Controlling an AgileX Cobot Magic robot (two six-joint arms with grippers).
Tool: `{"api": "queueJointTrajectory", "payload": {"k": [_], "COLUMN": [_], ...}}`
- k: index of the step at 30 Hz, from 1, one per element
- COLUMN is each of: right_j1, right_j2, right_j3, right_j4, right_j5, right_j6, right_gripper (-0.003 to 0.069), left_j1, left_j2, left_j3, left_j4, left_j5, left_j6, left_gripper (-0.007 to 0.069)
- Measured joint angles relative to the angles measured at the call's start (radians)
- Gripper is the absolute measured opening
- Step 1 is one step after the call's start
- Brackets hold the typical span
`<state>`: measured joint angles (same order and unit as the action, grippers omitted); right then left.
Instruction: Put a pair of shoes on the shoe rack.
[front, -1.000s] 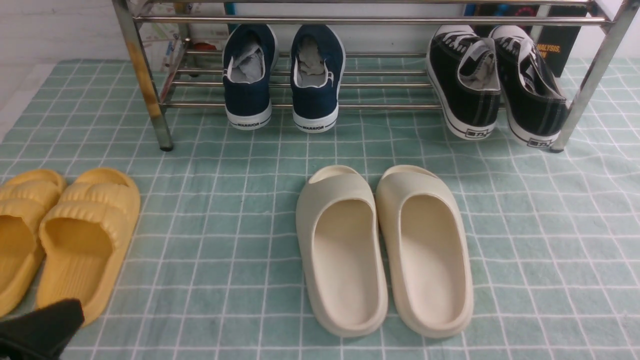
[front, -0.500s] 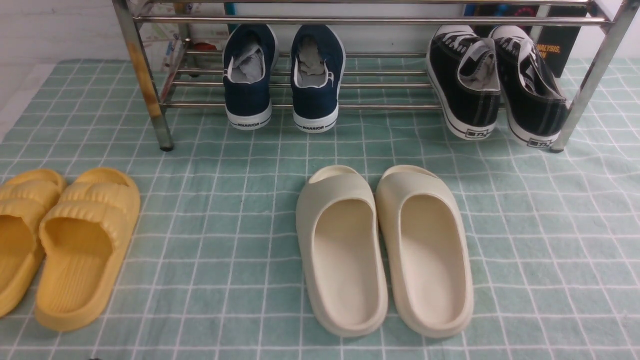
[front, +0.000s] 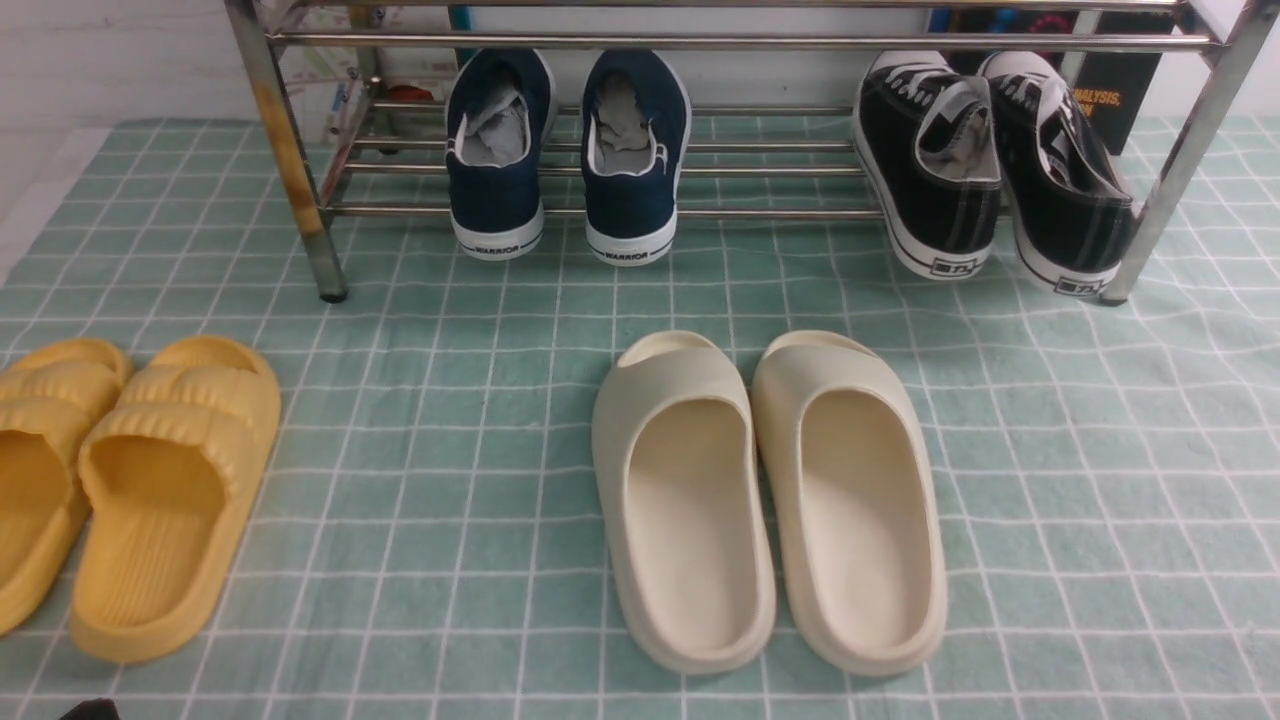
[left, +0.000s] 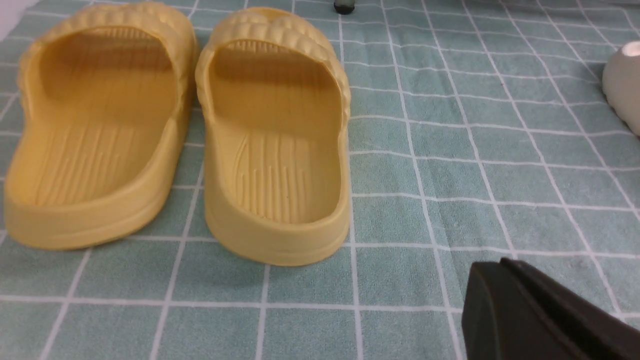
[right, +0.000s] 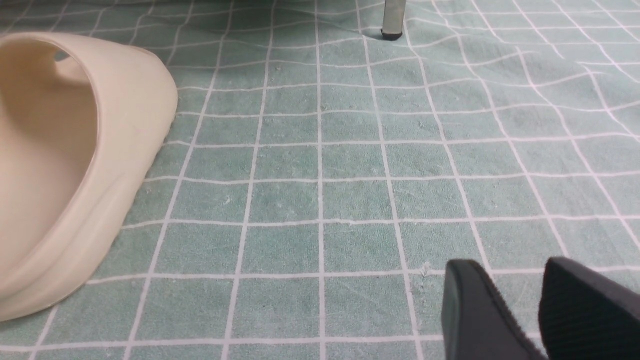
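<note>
The pair of shoes, two navy slip-ons (front: 495, 160) (front: 633, 165), rests on the lower bars of the chrome shoe rack (front: 700, 42), heels toward me and side by side. My left gripper (left: 492, 265) is shut and empty, low over the cloth beside the yellow slides. In the front view only a dark sliver of it (front: 90, 710) shows at the bottom left edge. My right gripper (right: 510, 265) stands open with bare cloth between its fingers, to the right of the cream slides. It is out of the front view.
Two black lace-up sneakers (front: 930, 160) (front: 1060, 170) lean on the rack's right end. A pair of cream slides (front: 690, 500) lies mid-cloth, and yellow slides (front: 170, 480) lie at the left. The rack's feet (left: 344, 6) (right: 391, 20) stand on the green checked cloth (front: 450, 450).
The left gripper's dark tip at the front view's lower left corner dropped out of sight, then a sliver came back at the bottom edge. The shoes have not moved.
</note>
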<state>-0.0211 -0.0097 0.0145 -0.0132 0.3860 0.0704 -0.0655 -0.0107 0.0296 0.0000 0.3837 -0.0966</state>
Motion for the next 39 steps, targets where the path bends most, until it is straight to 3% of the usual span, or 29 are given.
{"api": "queueJointTrajectory", "payload": {"k": [39], "right_j1": [0.0], "right_j2": [0.0], "right_j3": [0.0], "right_j4": [0.0], "right_j5": [0.0], "right_j6": [0.0], "right_gripper": [0.0239], "left_j1": [0.0], "left_j2": [0.0], "left_j3": [0.0], "left_j4": [-0.019], "left_j5": [0.007], "left_j6": [0.039], "left_gripper": [-0.0013]}}
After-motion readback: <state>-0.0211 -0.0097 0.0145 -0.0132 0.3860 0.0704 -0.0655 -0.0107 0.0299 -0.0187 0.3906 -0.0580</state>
